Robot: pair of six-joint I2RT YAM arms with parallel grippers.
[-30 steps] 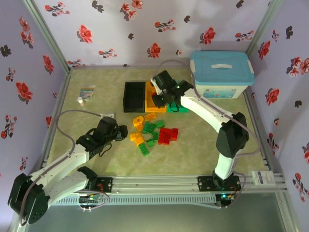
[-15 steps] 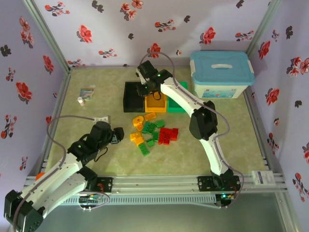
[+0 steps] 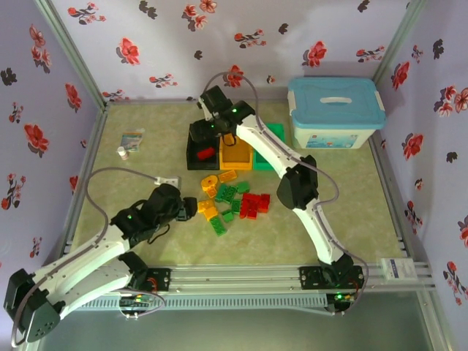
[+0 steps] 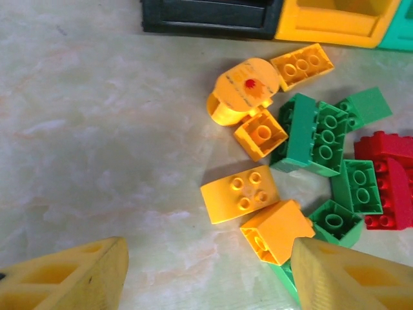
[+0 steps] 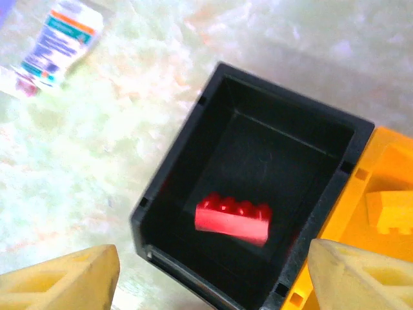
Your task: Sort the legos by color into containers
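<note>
My right gripper (image 3: 208, 129) hangs open over the black container (image 3: 191, 143), and a red lego (image 3: 205, 153) lies inside it. The right wrist view looks down between the spread fingers (image 5: 61, 284) at that red lego (image 5: 233, 218), slightly blurred, on the black container's (image 5: 169, 188) floor. The orange container (image 5: 387, 174) beside it holds an orange lego (image 5: 391, 212). The green container (image 3: 272, 133) ends the row. My left gripper (image 4: 206, 284) is open and empty, well above the table, left of two orange legos (image 4: 240, 194) at the left edge of the loose pile (image 3: 232, 199) of green (image 4: 314, 135) and red legos (image 4: 387, 187).
A large white box with a light-blue lid (image 3: 336, 113) stands at the back right. A small packet (image 3: 132, 138) and a little bottle (image 3: 123, 153) lie at the back left. Flowered walls close in the table on three sides.
My right gripper swung left from the orange container to the black one and opened, and the red lego now lies in the black container. The left arm shifted slightly toward the pile.
</note>
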